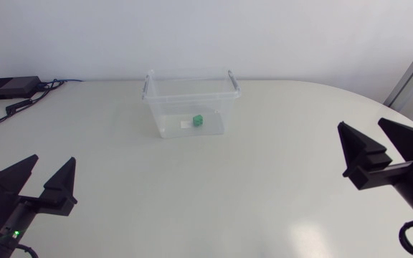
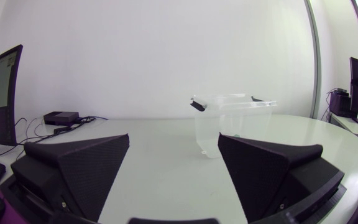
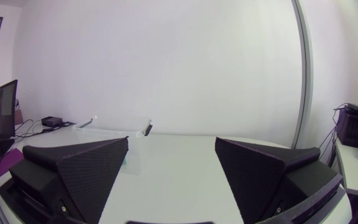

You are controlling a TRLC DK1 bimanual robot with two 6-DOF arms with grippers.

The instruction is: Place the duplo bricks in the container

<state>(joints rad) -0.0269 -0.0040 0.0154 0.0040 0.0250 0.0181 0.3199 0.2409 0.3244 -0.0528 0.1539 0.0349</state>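
the clear container (image 1: 171, 115) stands at the table's far middle, thin-walled and probably light enough to slide if bumped. my left gripper (image 1: 52, 163) and right gripper (image 1: 362, 125) are spread wide and empty, well apart from it. the only green duplo brick (image 1: 198, 120) i see already lies inside: light, stiff, slick, best pinched across its flat sides.

Green brick (image 1: 198, 120) inside clear container (image 1: 156, 107); both hands open, apart.

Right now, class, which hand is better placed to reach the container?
Probably left: the container sits slightly left of centre, ahead and to the right of the open left hand; the right hand faces past it.
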